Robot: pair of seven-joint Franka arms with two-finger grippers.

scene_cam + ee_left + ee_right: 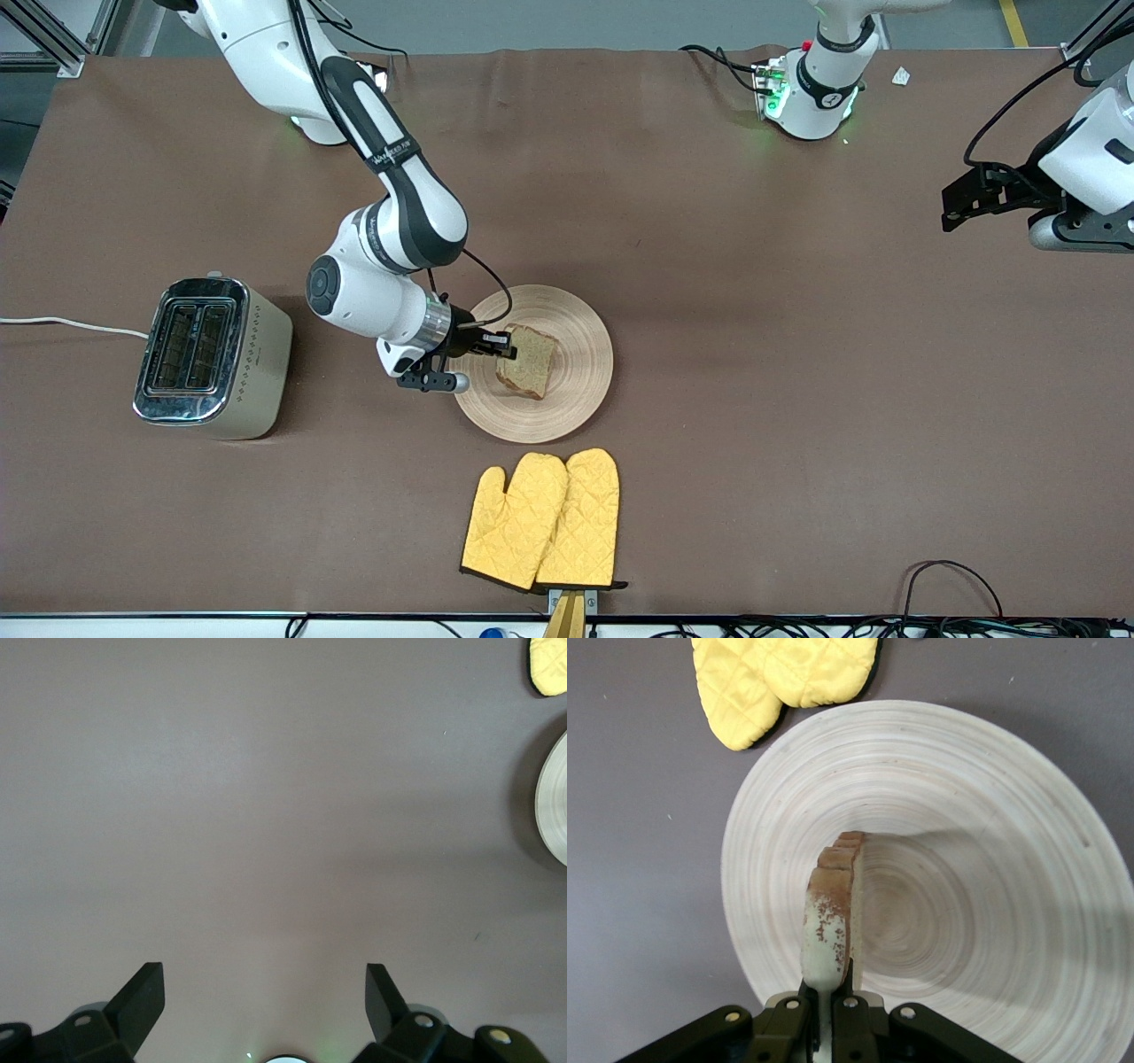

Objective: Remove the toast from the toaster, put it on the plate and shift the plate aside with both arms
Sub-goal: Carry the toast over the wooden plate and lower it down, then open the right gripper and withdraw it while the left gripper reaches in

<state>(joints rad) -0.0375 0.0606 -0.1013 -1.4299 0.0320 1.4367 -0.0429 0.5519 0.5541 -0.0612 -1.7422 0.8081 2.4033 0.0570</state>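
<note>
My right gripper (505,344) is shut on the toast (529,361), a light brown slice with a darker crust. It holds the slice on edge over the middle of the round pale plate (580,403). The right wrist view shows the fingers (852,1005) pinching the toast (831,904) by its lower edge above the ringed plate (992,859). I cannot tell whether the slice touches the plate. My left gripper (957,199) hangs open and empty over bare table at the left arm's end. Its fingers (142,992) stand wide apart, and the plate's rim (554,802) shows at the edge of that view.
A chrome and cream toaster (213,354) with two empty slots stands toward the right arm's end, its white cord trailing off the table. Two yellow quilted mitts (545,518) lie nearer the front camera than the plate, close to the table's edge.
</note>
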